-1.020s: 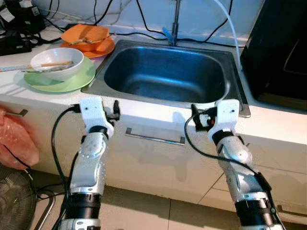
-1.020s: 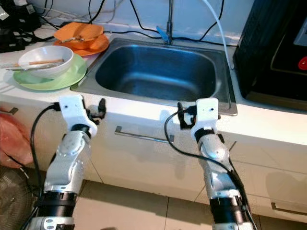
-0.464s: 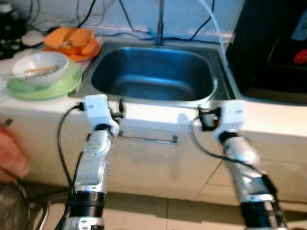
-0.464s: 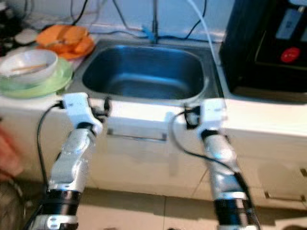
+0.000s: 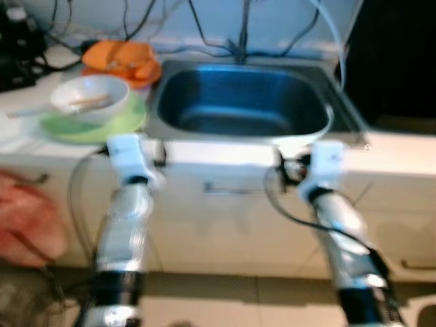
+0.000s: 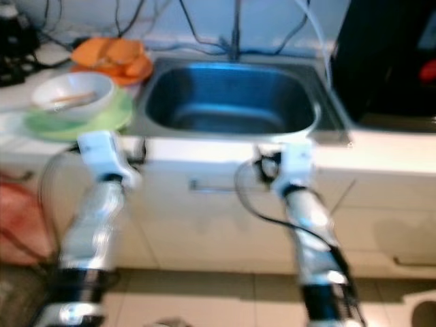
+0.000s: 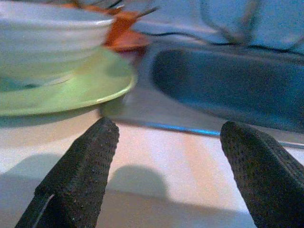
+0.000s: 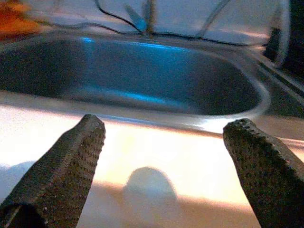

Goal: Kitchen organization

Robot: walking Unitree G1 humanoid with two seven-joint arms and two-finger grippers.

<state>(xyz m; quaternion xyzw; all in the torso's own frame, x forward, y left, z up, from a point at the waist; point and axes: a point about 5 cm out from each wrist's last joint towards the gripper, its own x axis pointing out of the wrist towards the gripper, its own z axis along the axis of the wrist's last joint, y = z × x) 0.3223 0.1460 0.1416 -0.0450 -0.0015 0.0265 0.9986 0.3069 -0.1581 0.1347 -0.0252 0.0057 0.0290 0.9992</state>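
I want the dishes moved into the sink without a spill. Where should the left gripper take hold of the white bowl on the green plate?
Probably the rim of the white bowl on its sink-facing side, one finger inside and one outside, coming from above. It sits upright on the green plate, and the whole bowl looks too wide to span. Something lies inside, so lift it level. The left gripper is open.

Take the sink (image 5: 204,136) as your landmark, set into the counter (image 5: 225,155). Left of it on the counter, a bowl (image 5: 90,97) sits on a plate (image 5: 129,121); behind those, nearer the sink's back left corner, lies a stack of dishes (image 5: 121,60). The tap (image 5: 243,27) rises behind the sink. A drawer handle (image 5: 235,188) runs below its front edge.
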